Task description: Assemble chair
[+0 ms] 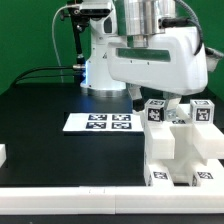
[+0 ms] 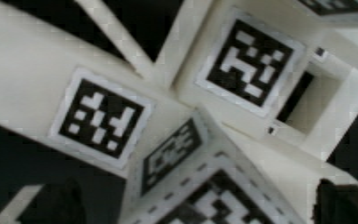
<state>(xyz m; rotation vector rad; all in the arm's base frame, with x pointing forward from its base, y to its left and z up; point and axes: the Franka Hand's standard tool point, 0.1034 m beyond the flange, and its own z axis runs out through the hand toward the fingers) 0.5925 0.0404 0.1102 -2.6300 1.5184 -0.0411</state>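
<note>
The chair (image 1: pixel 182 145) is a cluster of white blocky parts at the exterior view's right front, with upright pieces carrying black-and-white tags (image 1: pixel 155 112) on top. My gripper (image 1: pixel 168 103) hangs right over these parts, its fingers showing below the arm's white hand. In the wrist view the tagged white parts (image 2: pixel 247 62) fill the picture at very close range. My gripper (image 2: pixel 194 208) stands open: its dark fingers (image 2: pixel 350 200) sit far apart at the picture's edges, with a tagged part (image 2: pixel 220 200) between them and a gap on each side.
The marker board (image 1: pixel 100 123) lies flat on the black table at the centre. A small white piece (image 1: pixel 3 155) sits at the exterior view's left edge. The robot's base (image 1: pixel 100 60) and cables stand at the back. The table's front edge runs close below the chair.
</note>
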